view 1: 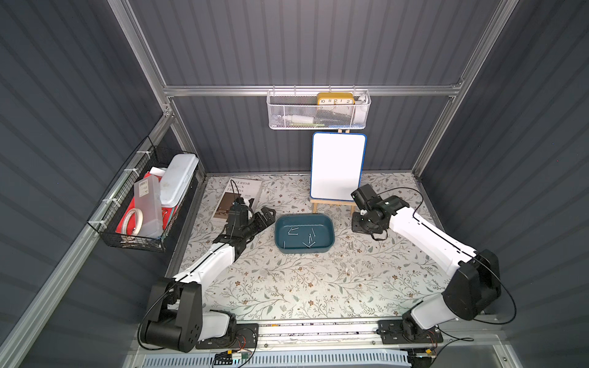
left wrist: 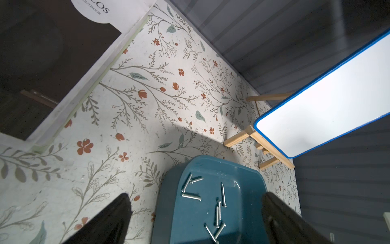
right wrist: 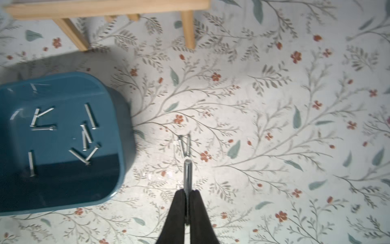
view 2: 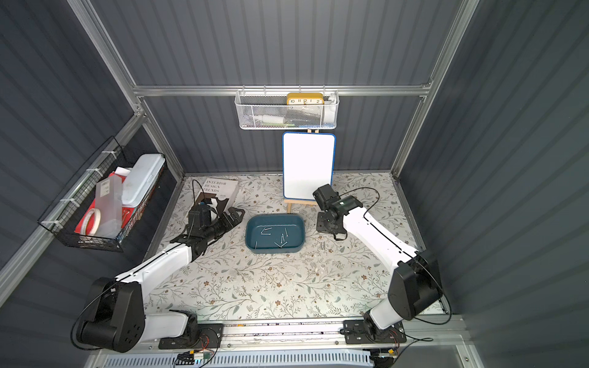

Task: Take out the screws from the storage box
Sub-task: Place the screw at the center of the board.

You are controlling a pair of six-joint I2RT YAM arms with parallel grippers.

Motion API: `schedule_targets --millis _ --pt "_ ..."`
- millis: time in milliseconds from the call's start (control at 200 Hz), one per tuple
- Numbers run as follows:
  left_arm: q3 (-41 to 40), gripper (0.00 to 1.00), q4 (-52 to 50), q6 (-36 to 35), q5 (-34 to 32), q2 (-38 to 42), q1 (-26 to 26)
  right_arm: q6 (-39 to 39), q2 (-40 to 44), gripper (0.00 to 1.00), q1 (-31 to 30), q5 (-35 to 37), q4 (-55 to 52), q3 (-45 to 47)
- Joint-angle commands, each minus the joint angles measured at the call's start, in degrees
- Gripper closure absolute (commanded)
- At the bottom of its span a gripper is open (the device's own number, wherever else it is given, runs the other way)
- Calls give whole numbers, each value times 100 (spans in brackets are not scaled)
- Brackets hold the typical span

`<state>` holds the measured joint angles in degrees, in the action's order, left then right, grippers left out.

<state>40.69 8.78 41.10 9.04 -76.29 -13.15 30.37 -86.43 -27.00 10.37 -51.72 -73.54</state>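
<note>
screw (right wrist: 187,179) | clamped in right hand (right wrist: 187,193), long axis along hand, free end pointing away | left hand (left wrist: 196,198) spread open

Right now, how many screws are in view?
12: nine screws inside the storage box, two on the table beside it, one held in the right gripper. Others may be hidden.

Mid-frame in a top view, on tabletop (view 1: 287,286): storage box (view 1: 325,226), screws (view 1: 309,237) inside. Just right: 2 loose screws (view 1: 350,246). Further right, right end effector (view 1: 356,227), 1 screw (right wrist: 187,175) in it. Left of box, left end effector (view 1: 266,220). Upper right: whiteboard (view 1: 338,165) on easel (view 1: 331,202). Upper left: book (view 1: 242,191).
</note>
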Motion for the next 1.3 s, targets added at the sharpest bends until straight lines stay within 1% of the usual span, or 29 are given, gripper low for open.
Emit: schedule_targets --millis 0,120,270,500,570,755,981,1296 --pt "-78 1 11 -12 141 95 -21 -8 123 95 -16 116 232 401" --pt "-35 1 -18 -57 159 12 -21 16 -232 95 78 -131 359 638" --pt "-21 1 12 -93 209 -7 -21 -48 -849 95 134 -184 546 765" --pt "-109 1 42 -12 188 -35 -19 -59 -1306 93 248 -316 990 1013" --pt "-144 1 -7 20 125 -28 -21 -68 -1396 93 270 -326 1078 1042" --pt "-296 1 116 84 221 87 -19 -81 -1605 91 291 -373 1310 1005" --pt "-289 1 122 118 265 -44 -21 -86 -1870 89 292 -337 1349 937" --pt "-272 1 85 138 231 -18 -21 -24 -1808 81 293 -384 1360 1026"
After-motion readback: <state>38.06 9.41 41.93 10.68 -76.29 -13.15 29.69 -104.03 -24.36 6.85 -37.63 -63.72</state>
